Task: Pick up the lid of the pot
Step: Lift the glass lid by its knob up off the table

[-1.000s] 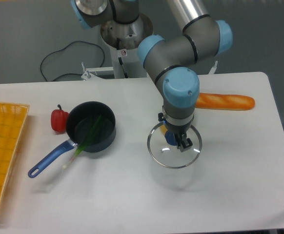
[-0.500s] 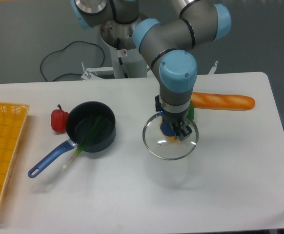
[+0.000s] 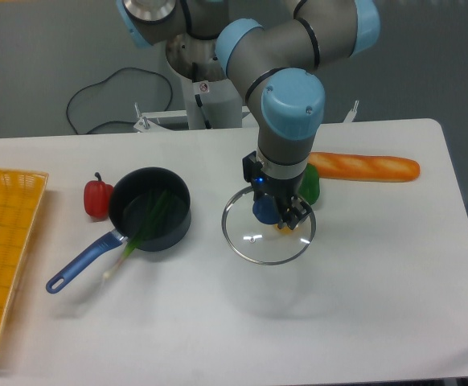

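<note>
Behind and below everything I see the white table, its surface smooth and pale, and the room's dark grey background, with a thin black cable making a loop. The blue-and-grey robot arm reaches down over the table. At left stands the yellow crate, cut by my view. Then comes the black pan with its blue handle, a long green item leaning across its rim. My gripper is pinching the clear pot lid by its blue knob, and the lid seems raised above the table. The orange long piece lies behind, at right; the red pepper sits just beside the pan.
</note>
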